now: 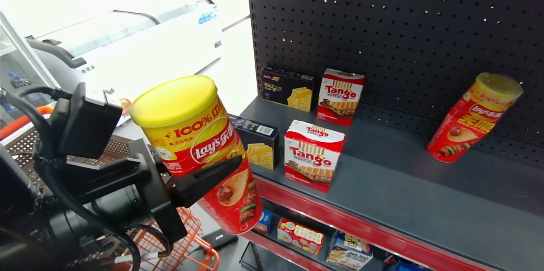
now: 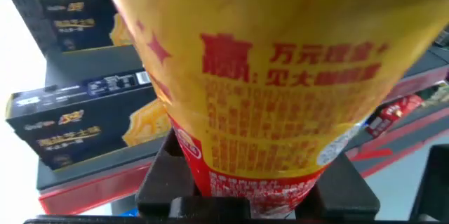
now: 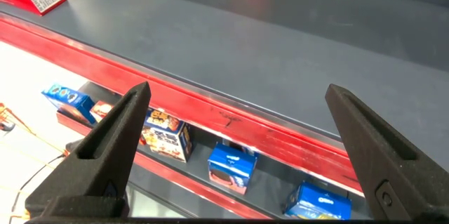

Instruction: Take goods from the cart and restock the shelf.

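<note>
Left gripper point(image 1: 204, 169) is clamped round the middle of the chip can point(image 1: 182, 122) at lower left of the frame, holding it near upright and short of the shelf point(image 1: 403, 186), evidently to stand it near the matching can point(image 1: 474, 118) at far right. Right gripper point(image 3: 238, 147) hangs above the shelf front, jaws wide apart and empty.

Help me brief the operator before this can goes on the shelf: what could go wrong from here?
1. The chip can in the left gripper is tilted; released like that, it might topple.
2. The dark box and the wafer box stand at the front of the shelf, near the can; a sweep inward could knock them.
3. The other can stands upright on the shelf and may slide if bumped.
</note>
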